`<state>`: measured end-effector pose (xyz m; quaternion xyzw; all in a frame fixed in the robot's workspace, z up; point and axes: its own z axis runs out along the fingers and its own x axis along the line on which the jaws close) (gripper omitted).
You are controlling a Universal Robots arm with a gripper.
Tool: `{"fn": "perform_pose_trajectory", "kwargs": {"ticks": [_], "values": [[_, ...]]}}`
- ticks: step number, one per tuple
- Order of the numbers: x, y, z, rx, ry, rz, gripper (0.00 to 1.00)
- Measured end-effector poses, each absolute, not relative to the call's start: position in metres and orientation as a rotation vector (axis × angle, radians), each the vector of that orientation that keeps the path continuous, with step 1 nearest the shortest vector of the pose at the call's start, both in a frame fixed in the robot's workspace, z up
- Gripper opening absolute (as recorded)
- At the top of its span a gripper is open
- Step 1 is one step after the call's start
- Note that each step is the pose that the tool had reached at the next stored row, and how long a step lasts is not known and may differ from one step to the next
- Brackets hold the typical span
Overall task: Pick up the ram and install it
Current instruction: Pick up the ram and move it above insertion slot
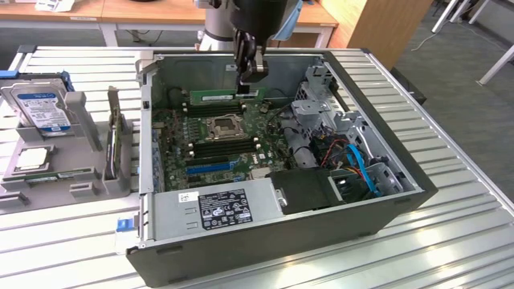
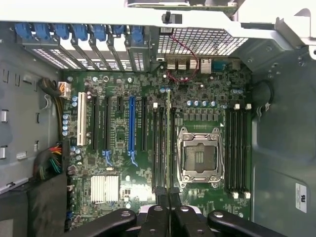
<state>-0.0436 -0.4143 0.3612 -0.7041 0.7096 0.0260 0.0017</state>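
Ram stick (image 1: 213, 95) is held on edge by the hand (image 1: 248, 89), closed on it, above the motherboard (image 1: 204, 141) near the far edge of the open case (image 1: 321, 235).

I see a metal table (image 1: 458, 205) with a ribbed, silvery top made of long parallel slats. Two things rest directly on it. A dark grey computer case (image 1: 265, 247) lies on its side in the middle, open side facing up. Just beside it, toward the exterior view's left, sits a grey plastic holder (image 1: 86, 188) with slots and trays. A small blue piece (image 1: 122, 224) shows at the case's near corner; I cannot tell whether it is attached to the case.
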Motion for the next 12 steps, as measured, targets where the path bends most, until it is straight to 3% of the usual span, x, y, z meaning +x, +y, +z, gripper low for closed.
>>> {"fn": "perform_pose_trajectory", "kwargs": {"ticks": [12], "values": [[-0.044, -0.414, 0.349, -2.21, 2.227, 0.081, 0.12]]}}
